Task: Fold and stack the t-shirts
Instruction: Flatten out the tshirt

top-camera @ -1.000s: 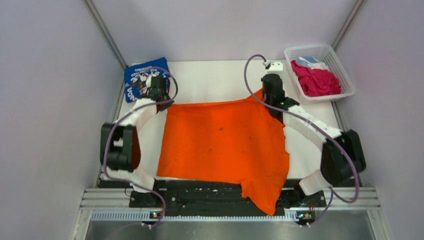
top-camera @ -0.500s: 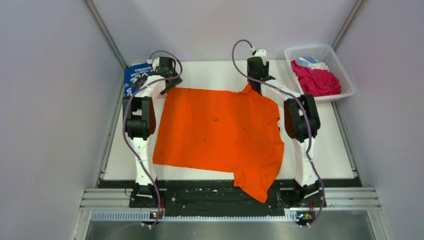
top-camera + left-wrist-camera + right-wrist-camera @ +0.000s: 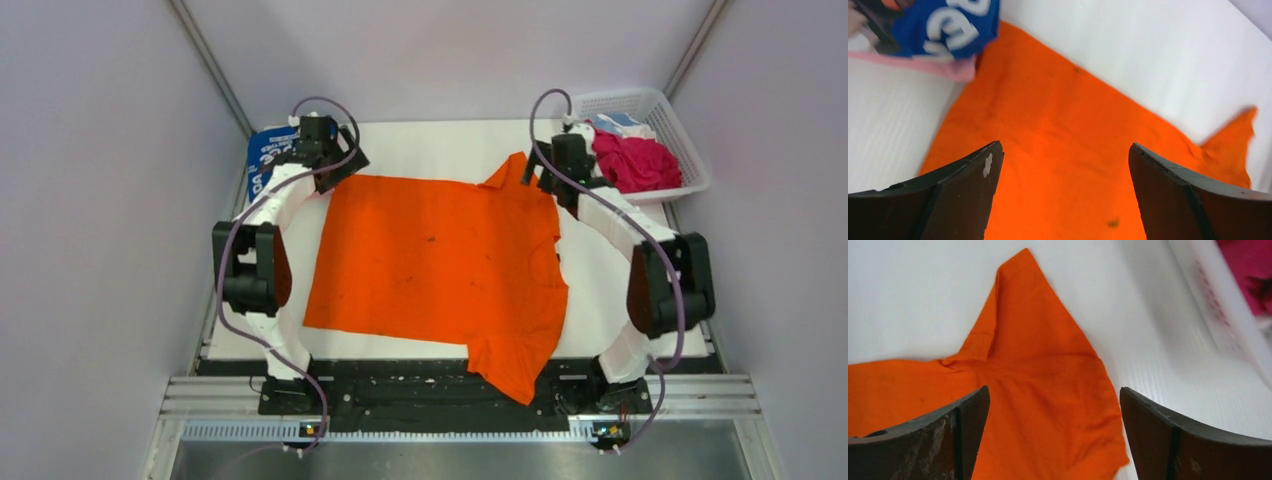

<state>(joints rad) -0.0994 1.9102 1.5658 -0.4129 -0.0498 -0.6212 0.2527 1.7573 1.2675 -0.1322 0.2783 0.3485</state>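
Note:
The orange t-shirt [image 3: 435, 265] lies spread flat on the white table, one sleeve [image 3: 510, 372] hanging over the near edge and the other [image 3: 515, 170] pointing to the far right. My left gripper [image 3: 338, 172] hovers open over its far left corner, orange cloth [image 3: 1058, 125] below the wide jaws of the gripper [image 3: 1063, 150]. My right gripper [image 3: 543, 172] stands open over the far sleeve [image 3: 1033, 340], nothing between its fingers [image 3: 1054, 390]. A folded blue printed t-shirt [image 3: 262, 160] lies at the far left, on a pink one [image 3: 948, 70].
A white lattice basket [image 3: 690, 150] at the far right holds a crumpled magenta t-shirt [image 3: 635, 160] and a light-blue one [image 3: 620, 122]. Grey walls close in left, right and behind. The black mounting rail [image 3: 400, 385] runs along the near edge.
Both grippers have gone from shut to open and let go of the orange t-shirt's far edge. It now lies flat. The right gripper has shifted right, toward the basket.

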